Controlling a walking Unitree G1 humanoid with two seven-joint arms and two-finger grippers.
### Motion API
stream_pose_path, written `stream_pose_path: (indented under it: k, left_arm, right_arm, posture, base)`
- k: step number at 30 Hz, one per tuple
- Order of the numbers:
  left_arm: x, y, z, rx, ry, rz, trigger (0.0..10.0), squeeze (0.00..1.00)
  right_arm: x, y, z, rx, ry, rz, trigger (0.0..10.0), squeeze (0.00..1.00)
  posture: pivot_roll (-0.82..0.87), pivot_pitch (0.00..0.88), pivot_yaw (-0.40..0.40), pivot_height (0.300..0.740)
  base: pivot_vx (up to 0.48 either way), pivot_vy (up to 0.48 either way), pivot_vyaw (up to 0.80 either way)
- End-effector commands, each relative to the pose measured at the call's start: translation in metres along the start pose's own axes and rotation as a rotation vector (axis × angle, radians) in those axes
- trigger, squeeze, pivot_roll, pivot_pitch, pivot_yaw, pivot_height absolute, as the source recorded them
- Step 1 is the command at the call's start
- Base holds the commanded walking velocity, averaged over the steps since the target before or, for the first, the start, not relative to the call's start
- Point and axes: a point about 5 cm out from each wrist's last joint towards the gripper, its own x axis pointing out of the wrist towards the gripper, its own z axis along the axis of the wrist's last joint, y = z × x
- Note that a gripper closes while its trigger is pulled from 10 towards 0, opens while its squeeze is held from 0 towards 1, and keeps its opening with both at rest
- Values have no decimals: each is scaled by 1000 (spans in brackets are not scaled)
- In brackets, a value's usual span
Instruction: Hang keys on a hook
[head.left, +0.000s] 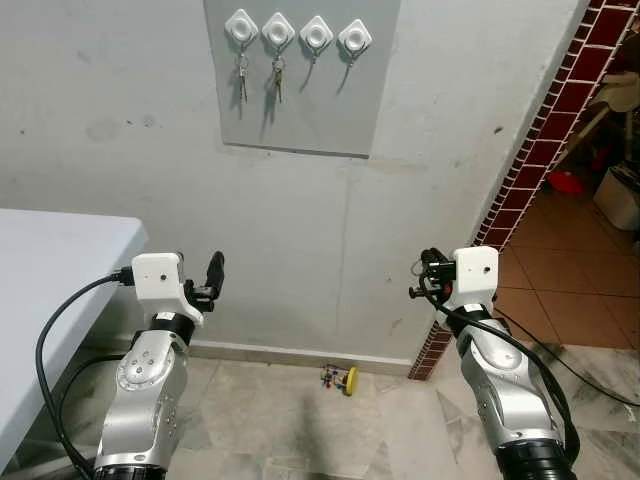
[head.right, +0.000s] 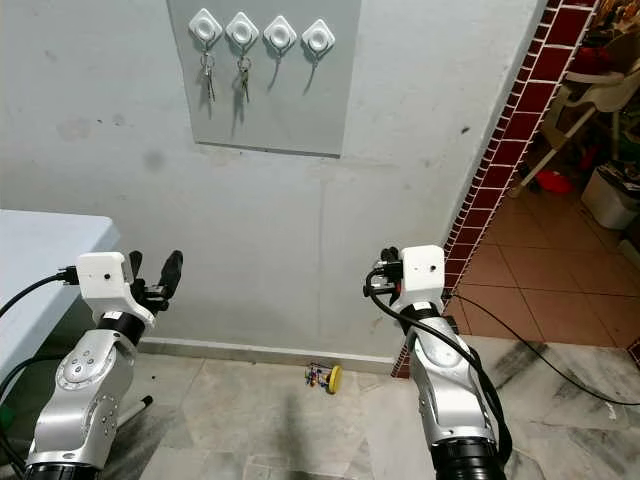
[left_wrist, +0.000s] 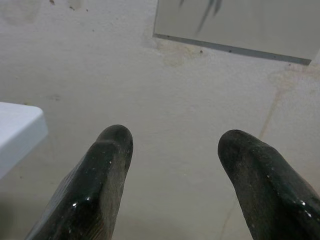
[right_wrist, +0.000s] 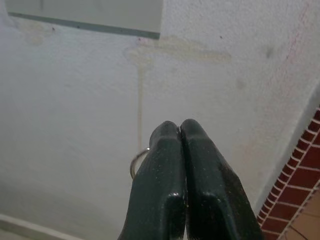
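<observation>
Grey and flat against the plaster, the hook board (head.left: 302, 75) carries four white hooks in a row; the two on the left each hold a hanging key, the two on the right, one of them the third hook (head.left: 316, 34), look bare. The right gripper (right_wrist: 180, 131) has its black fingers pressed together, and a thin metal key ring (right_wrist: 136, 161) pokes out beside them in the right wrist view, so it seems to have the keys pinched, though the keys themselves are hidden behind the fingers. From that gripper the free hooks lie well above and to the left, so the coming move is a lift up and inward toward the board; the right arm looks the nearer one to them. The left gripper (left_wrist: 172, 150) is spread wide and holds nothing, pointed at bare wall beneath the board's lower edge. How the ring is turned relative to a hook's prong cannot be judged. A small yellow object (head.left: 345, 379) lies on the floor at the wall's foot, too small to identify.
</observation>
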Motion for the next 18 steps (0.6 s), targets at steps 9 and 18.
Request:
stream_pose_path:
  k: [9,18]
  left_arm:
    - [2,7,12,19,-21,-8,10000,0]
    - [4,11,15,24,-26,-3,10000,0]
  right_arm:
    - [1,2,7,-6,-30,20,10000,0]
    - [3,5,7,-4,-32,31,10000,0]
  posture:
    - [-103,22,-28,740]
    - [-99,14,-29,740]
  base:
    - [287,0,0]
    - [386,0,0]
